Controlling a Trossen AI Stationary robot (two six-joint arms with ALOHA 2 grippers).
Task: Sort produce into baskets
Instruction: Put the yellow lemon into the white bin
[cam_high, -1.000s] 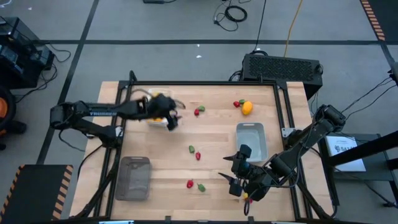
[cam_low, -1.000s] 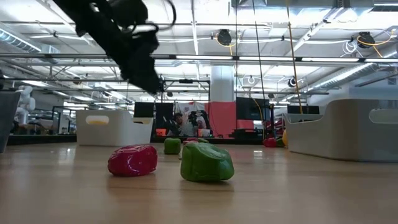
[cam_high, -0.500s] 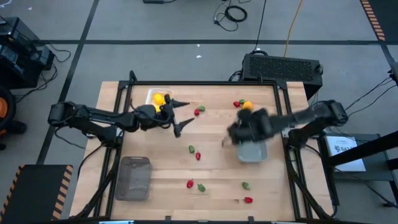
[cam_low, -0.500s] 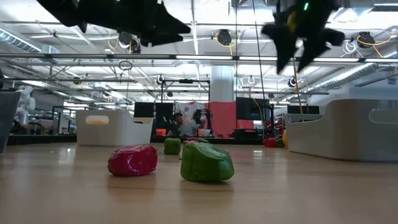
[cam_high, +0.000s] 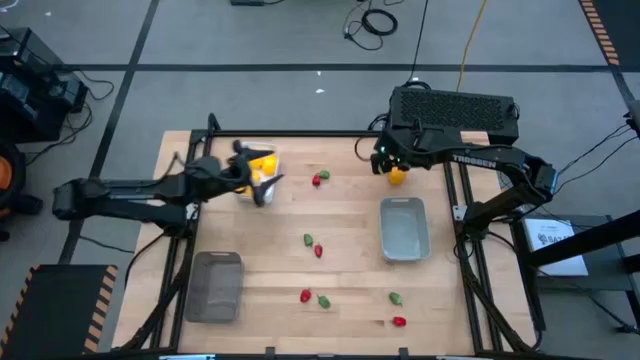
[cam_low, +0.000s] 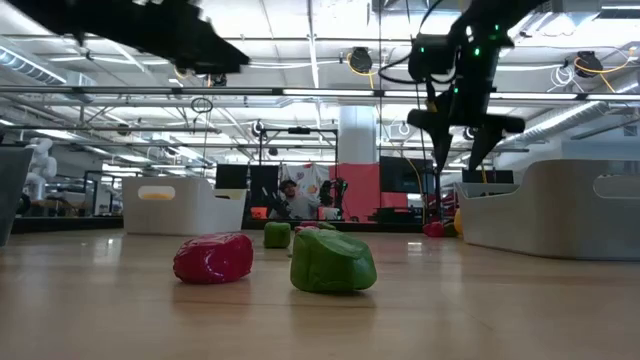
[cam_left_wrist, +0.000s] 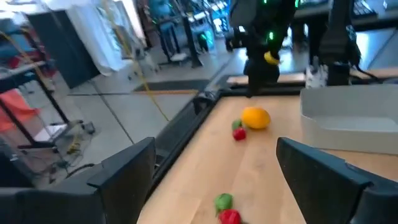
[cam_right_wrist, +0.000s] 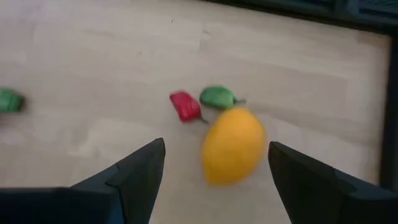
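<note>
An orange fruit (cam_high: 397, 177) lies at the table's far right with a small red piece (cam_right_wrist: 185, 106) and a green piece (cam_right_wrist: 217, 96) beside it. My right gripper (cam_high: 385, 158) hangs open above the fruit (cam_right_wrist: 233, 144), clear of it; it also shows in the low view (cam_low: 462, 140). My left gripper (cam_high: 264, 188) is open and empty beside the white basket (cam_high: 243, 160), which holds several yellow fruits (cam_high: 262, 163). The light grey basket (cam_high: 404, 228) and the dark mesh basket (cam_high: 215, 285) stand on the table. Red and green pieces (cam_high: 318, 178) lie scattered about.
Pairs of red and green pieces lie mid-table (cam_high: 313, 245) and nearer the front (cam_high: 314, 297), with a green piece (cam_high: 396, 298) and a red one (cam_high: 399, 321) at the front right. A black box (cam_high: 455, 108) stands behind the table's far right edge.
My right gripper has gone from the table's near right, over the light grey basket, to the far edge above the orange fruit. My left gripper has swung a little toward the table's right and come back beside the white basket.
</note>
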